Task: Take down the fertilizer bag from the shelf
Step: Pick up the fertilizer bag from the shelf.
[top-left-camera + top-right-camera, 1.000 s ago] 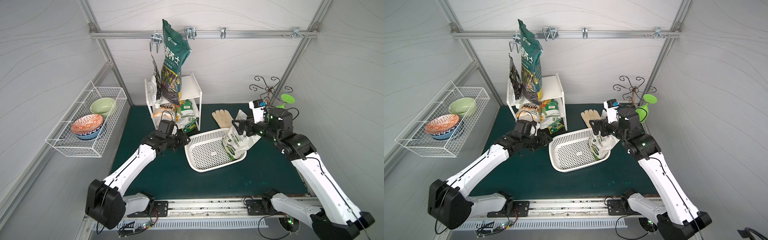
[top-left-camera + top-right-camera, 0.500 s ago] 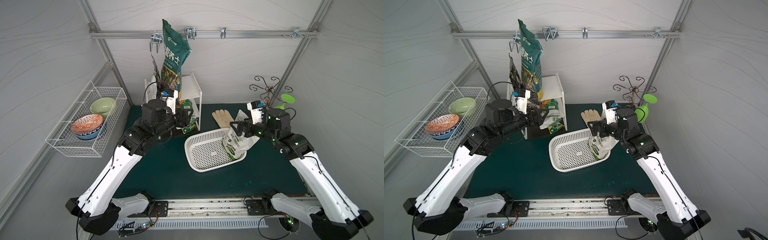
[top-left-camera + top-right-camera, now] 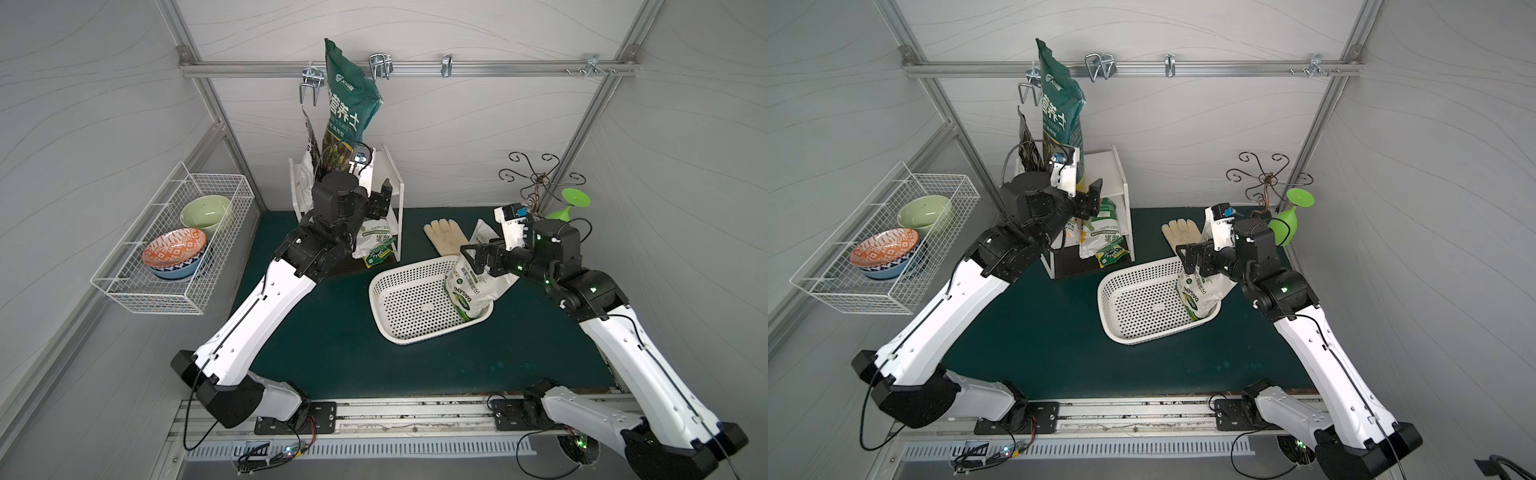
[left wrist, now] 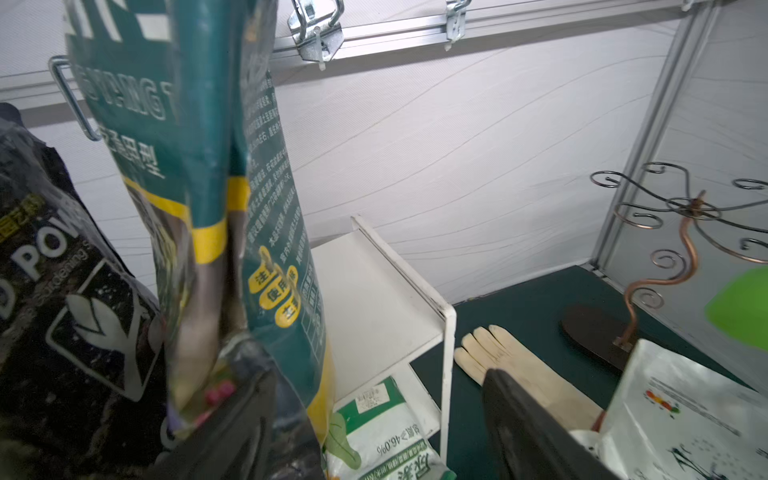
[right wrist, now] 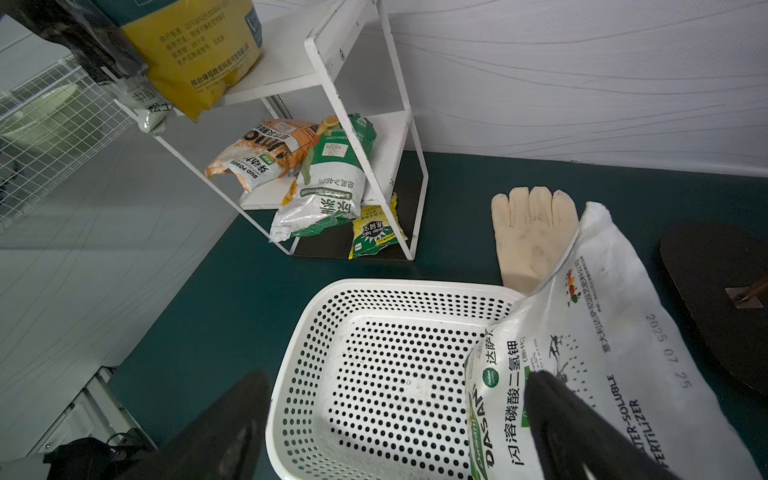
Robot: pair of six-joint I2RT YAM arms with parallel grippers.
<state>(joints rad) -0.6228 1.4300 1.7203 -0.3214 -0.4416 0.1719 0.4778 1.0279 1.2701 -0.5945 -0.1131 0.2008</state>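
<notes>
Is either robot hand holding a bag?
Nothing is held. Left gripper, jaws open, by the green bag; right gripper, jaws open, by the white bag.

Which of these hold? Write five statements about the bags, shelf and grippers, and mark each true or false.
1. The green bag stands on the shelf's top board. True.
2. The white bag lies on the shelf. False: it leans in the basket's corner.
3. Both grippers are open. True: the left gripper and right gripper show spread jaws.
4. The glove lies in the basket. False: it lies on the table beside it.
5. The shelf's lower board is bare. False: bags lie on it.
</notes>
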